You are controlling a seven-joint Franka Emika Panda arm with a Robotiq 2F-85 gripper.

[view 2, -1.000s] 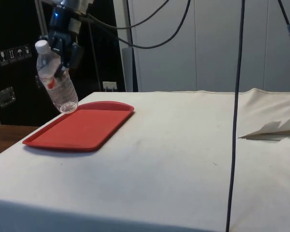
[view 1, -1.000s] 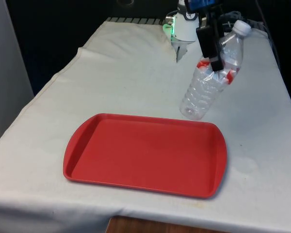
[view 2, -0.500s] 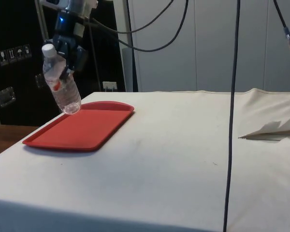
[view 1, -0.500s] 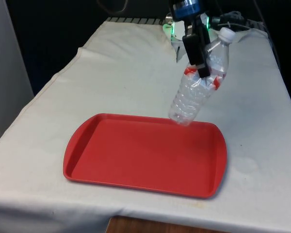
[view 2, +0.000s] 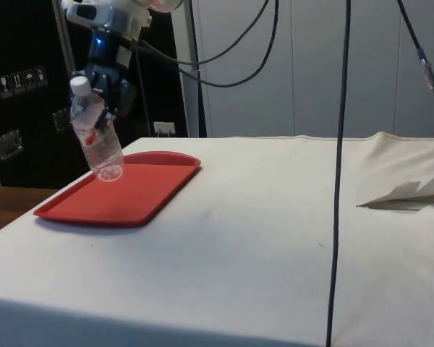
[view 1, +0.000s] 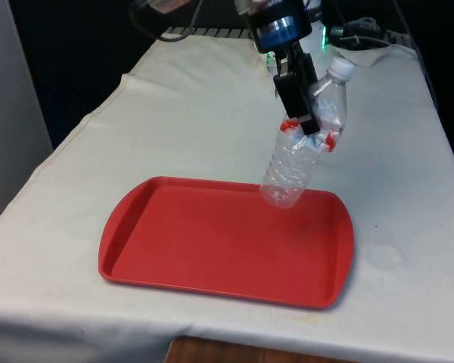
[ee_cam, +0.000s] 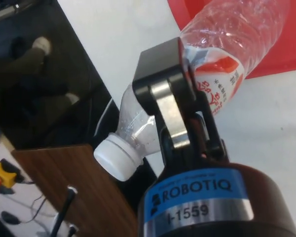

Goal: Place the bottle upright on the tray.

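Black two-finger gripper (view 1: 306,113), its body lettered "ROBOTIQ", is clamped on the red-and-white label of one clear plastic water bottle (view 1: 303,147) with a white cap (ee_cam: 116,157). That bottle hangs tilted, base lowest, over the far edge of one red tray (view 1: 212,249), with the arm reaching down from above.

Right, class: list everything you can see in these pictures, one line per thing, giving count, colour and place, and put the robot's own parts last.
Bottle: one, clear plastic with a white cap and a red and white label, tilted in the air, its base over the tray's far edge.
Tray: one, red, flat on the cloth near the table's front edge.
Cloth: one, white, covering the table.
Cables: several, dark, hanging in the side view.
Tool: one, black, shut on the bottle around its label.
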